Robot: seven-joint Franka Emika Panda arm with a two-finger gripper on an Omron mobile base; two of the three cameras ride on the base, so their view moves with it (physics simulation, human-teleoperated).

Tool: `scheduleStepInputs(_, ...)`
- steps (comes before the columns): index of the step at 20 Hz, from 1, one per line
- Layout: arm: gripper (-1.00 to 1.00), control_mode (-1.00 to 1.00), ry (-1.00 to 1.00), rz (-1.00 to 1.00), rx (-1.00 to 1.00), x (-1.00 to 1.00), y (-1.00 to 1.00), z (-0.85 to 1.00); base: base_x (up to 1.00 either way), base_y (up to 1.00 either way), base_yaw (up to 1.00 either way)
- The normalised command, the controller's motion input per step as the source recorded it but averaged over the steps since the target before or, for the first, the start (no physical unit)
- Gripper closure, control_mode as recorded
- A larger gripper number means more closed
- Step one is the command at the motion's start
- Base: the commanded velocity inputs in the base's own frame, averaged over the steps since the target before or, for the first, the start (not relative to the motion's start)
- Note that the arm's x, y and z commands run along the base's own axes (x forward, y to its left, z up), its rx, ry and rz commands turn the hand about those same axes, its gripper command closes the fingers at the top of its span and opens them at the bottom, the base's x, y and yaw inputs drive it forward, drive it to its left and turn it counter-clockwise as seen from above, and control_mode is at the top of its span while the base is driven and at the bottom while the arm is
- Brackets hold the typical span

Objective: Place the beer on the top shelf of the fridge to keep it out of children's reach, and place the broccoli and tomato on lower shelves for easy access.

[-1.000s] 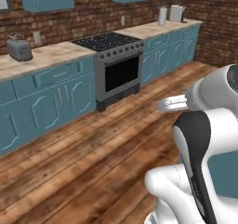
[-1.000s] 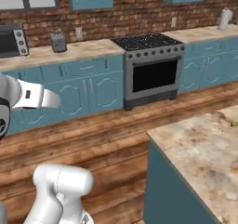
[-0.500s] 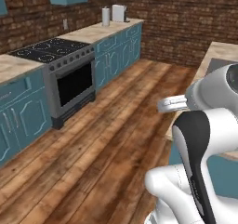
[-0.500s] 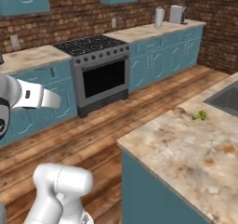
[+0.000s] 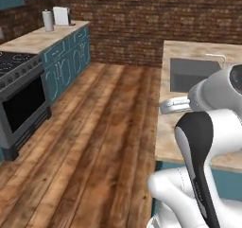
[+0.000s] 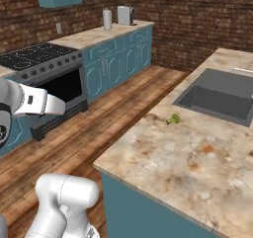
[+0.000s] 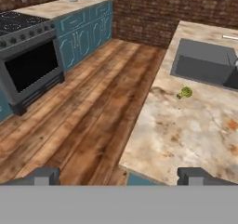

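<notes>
The broccoli (image 7: 185, 92), a tiny yellow-green floret, lies on the speckled island counter (image 7: 186, 135) close to the near corner of the sink (image 7: 204, 62). From the right base camera the broccoli (image 6: 173, 119) sits near the counter's left edge. My gripper (image 7: 118, 176) hangs open and empty over the wooden floor, just short of the counter's near corner, well back from the floret. Both dark fingertips (image 7: 42, 174) stand wide apart. The beer, the tomato and the fridge are out of view.
A dark stove (image 5: 19, 94) (image 6: 44, 59) stands to the left among teal cabinets (image 5: 71, 57). A paper roll (image 5: 47, 20) and a white appliance (image 5: 61, 15) sit on the far counter. Brick wall behind. Wooden floor (image 5: 104, 137) separates the stove from the island counter (image 6: 197, 158).
The whole picture has swung as the base turned right: the stove slid to the left edge, and the island with sink and broccoli came into view. The gripper stays open.
</notes>
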Motion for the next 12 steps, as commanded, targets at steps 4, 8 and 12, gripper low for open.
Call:
scheduleStepInputs(4, -1.00, 1.00, 0.00, 0.00, 0.00, 0.00, 0.00, 0.00, 0.10, 0.37, -0.45)
scheduleStepInputs(8, -1.00, 1.00, 0.00, 0.00, 0.00, 0.00, 0.00, 0.00, 0.00, 0.49, -0.43)
scheduleStepInputs(12, -1.00, 1.00, 0.00, 0.00, 0.00, 0.00, 0.00, 0.00, 0.00, 0.66, -0.43)
